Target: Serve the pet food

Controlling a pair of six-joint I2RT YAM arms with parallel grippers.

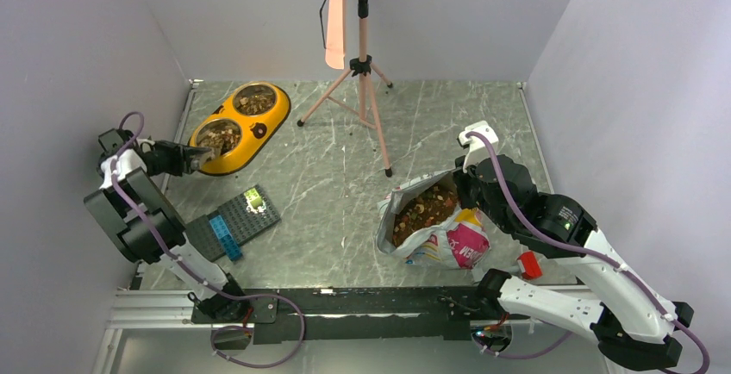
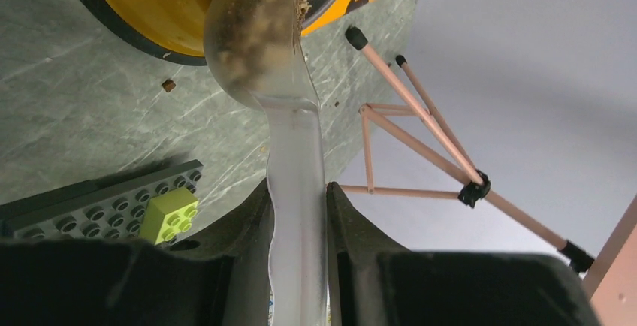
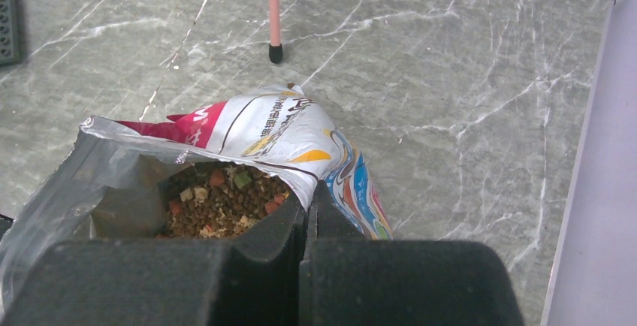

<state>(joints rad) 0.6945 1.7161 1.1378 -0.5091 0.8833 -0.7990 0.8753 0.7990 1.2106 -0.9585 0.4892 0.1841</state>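
Left gripper (image 2: 297,191): clenched on the handle of a clear scoop (image 2: 255,33); scoop end ahead of the fingertips, dusted brown, at the near steel bowl of the yellow double dish (image 2: 150,10).
Right gripper (image 3: 306,207): pinched shut on the rim of the printed bag (image 3: 278,127).
Pet food (image 3: 218,202): heaped inside the open bag, just ahead and left of the right fingers; more in both dish bowls.

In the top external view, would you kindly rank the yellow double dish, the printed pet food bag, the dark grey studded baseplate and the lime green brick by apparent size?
Largest: printed pet food bag and yellow double dish, too alike to rank.
Next: dark grey studded baseplate.
Smallest: lime green brick.
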